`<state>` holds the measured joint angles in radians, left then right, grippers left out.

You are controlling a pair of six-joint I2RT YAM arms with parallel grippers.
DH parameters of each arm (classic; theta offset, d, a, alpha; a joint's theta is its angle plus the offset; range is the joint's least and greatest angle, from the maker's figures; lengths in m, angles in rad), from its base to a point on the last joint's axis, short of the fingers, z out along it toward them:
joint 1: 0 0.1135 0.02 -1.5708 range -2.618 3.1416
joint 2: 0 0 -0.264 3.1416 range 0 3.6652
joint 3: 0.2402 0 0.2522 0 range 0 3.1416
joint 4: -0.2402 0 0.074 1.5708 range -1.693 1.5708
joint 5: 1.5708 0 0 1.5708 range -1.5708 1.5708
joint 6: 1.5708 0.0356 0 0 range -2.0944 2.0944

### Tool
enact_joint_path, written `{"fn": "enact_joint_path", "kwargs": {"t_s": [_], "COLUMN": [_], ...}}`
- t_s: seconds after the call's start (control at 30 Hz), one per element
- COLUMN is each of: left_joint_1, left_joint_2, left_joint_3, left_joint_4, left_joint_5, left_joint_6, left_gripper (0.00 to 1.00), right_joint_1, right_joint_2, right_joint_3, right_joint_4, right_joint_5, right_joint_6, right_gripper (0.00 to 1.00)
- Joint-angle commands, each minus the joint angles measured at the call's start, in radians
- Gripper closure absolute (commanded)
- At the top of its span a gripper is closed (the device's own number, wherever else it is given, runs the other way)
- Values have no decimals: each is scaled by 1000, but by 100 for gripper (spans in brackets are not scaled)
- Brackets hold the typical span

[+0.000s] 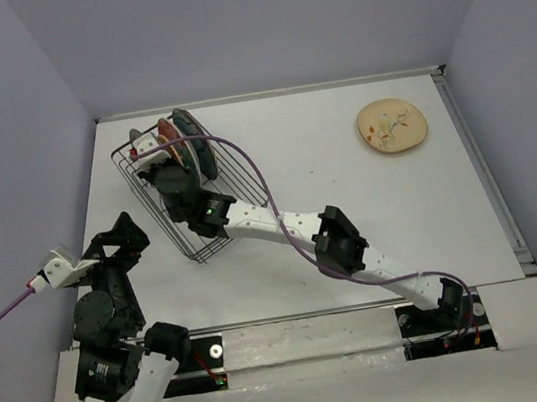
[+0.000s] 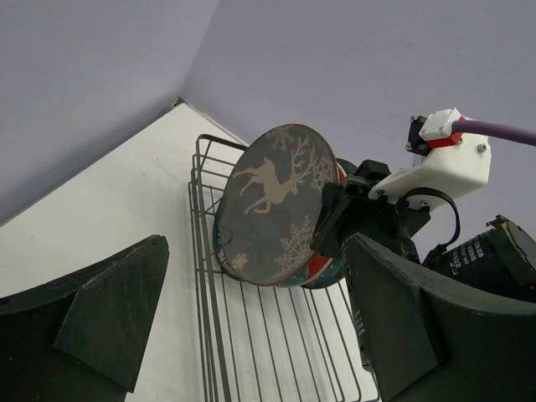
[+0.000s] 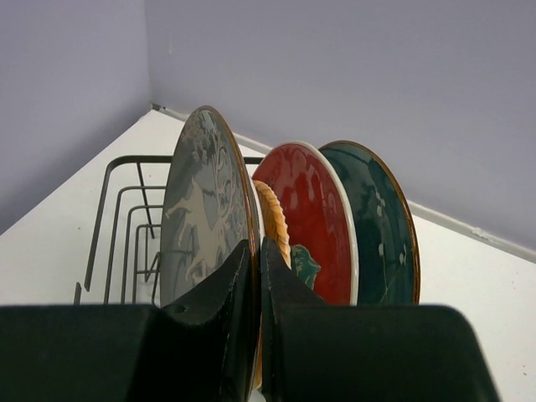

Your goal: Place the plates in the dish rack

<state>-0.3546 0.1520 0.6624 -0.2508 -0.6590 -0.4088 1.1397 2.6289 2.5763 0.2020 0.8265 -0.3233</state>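
The right pincer is pinching the rim of the grey deer plate, with one finger pressing on each side of its edge. That plate is standing up on its edge in the rack, at the end that is far from the arms. Close behind it the orange plate is standing, then the red plate, then the teal plate. All four are sitting upright in a tight row. The right arm is stretching across the table and over the near part of the rack to reach the plates, and a purple cable is looping along it. The left pincer is spread wide open and is holding nothing. It is hanging in the air just beside the near left side of the rack. It is facing the deer picture on the grey plate and is not touching the rack or any plate. The cream plate is lying flat on the table all by itself. It is sitting far over on the right side near the back, well apart from the rack.
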Motion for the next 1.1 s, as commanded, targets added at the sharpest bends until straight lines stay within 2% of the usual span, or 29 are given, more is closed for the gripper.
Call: {"fn": "enact_joint_path", "kwargs": {"t_s": [0.0, 0.13, 0.3, 0.5, 0.67, 0.8, 0.87, 1.0, 1.07], "left_joint_1": [-6, -7, -6, -4, -1, 0, -1, -1, -3], "left_joint_2": [6, 9, 17, 23, 34, 44, 52, 61, 72], "left_joint_3": [25, 26, 25, 23, 22, 22, 20, 16, 16], "left_joint_4": [56, 54, 54, 50, 51, 56, 56, 58, 58], "left_joint_5": [-14, -8, -4, -1, 2, 6, 12, 38, 47], "left_joint_6": [-4, -4, -5, -7, -4, -1, 2, 8, 10], "left_gripper": [1, 1, 1, 1, 1, 1, 1, 1, 1], "right_joint_1": [3, 23, 23, 32, 32, 32, 32, 19, -18], "right_joint_2": [8, 13, -1, -40, -104, -231, -344, -565, -714], "right_joint_3": [7, -11, -50, -111, -189, -301, -370, -600, -767], "right_joint_4": [204, 211, 238, 255, 246, 171, 130, 105, 83], "right_joint_5": [-4, -20, -18, -27, -24, -66, -117, -170, -207], "right_joint_6": [-33, -37, -56, -52, -17, 84, 160, 257, 318], "right_gripper": [93, 92, 71, 58, 51, 43, 36, 26, 25]}}
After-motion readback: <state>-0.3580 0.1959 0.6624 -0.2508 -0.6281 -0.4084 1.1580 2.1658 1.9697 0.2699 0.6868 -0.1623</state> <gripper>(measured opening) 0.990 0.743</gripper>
